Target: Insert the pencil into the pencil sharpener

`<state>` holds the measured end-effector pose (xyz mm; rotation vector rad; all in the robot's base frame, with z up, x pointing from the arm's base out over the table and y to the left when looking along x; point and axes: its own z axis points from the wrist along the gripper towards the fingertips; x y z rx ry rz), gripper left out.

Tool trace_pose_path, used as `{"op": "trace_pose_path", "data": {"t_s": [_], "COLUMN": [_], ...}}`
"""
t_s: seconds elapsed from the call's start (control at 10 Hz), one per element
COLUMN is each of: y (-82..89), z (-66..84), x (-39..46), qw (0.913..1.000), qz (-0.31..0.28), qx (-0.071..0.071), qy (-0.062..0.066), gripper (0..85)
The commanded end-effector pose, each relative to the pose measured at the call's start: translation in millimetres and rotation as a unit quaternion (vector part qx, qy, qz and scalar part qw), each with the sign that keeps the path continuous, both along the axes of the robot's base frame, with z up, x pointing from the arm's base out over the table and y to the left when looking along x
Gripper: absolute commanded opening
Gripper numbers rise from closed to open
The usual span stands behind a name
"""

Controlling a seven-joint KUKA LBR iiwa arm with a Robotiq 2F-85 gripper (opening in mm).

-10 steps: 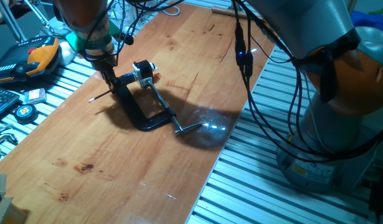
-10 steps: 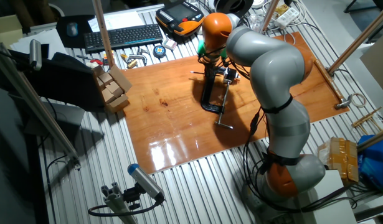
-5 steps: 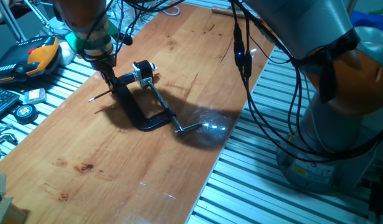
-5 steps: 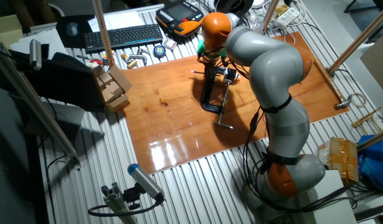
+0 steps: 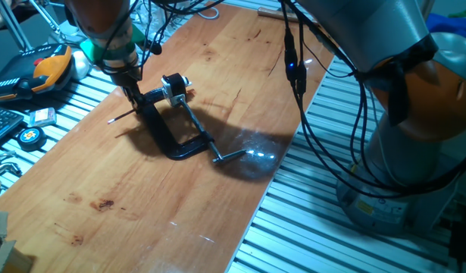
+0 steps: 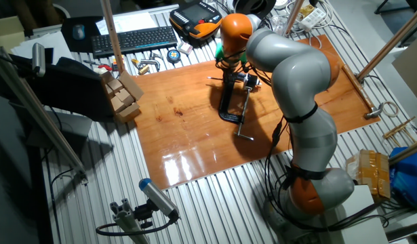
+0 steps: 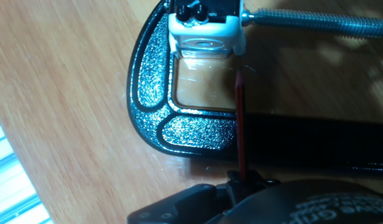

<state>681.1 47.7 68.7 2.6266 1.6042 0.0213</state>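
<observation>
Board (image 5: 217, 205) under me, black clamp (image 7: 154, 118) lying flat on it. My gripper (image 7: 241, 183) is closed on the pencil (image 7: 240, 124), pinching it around the middle; the shaft runs over the clamp's arm toward the pencil sharpener (image 7: 207, 28) held in the clamp. The tip sits just beside the sharpener's right edge, apparently off its opening. Best move, I think: nudge sideways to line up, keep the shaft straight, then push slow and light.
</observation>
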Motion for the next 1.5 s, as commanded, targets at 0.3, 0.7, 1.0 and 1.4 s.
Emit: {"op": "trace_pose_path", "data": {"t_s": [0.3,0.7,1.0,1.4], "y": [0.0,0.0,0.0,0.0], "z": [0.0,0.0,0.0,0.0], "x": [0.1,0.1,0.1,0.1], "qw": [0.9999,0.9997,0.9999,0.9998], "qz": [-0.006,-0.018,-0.013,-0.012], "qx": [0.006,0.012,0.004,0.012], "qy": [0.007,0.015,0.009,0.006], "gripper": [0.0,0.0,0.0,0.0]}}
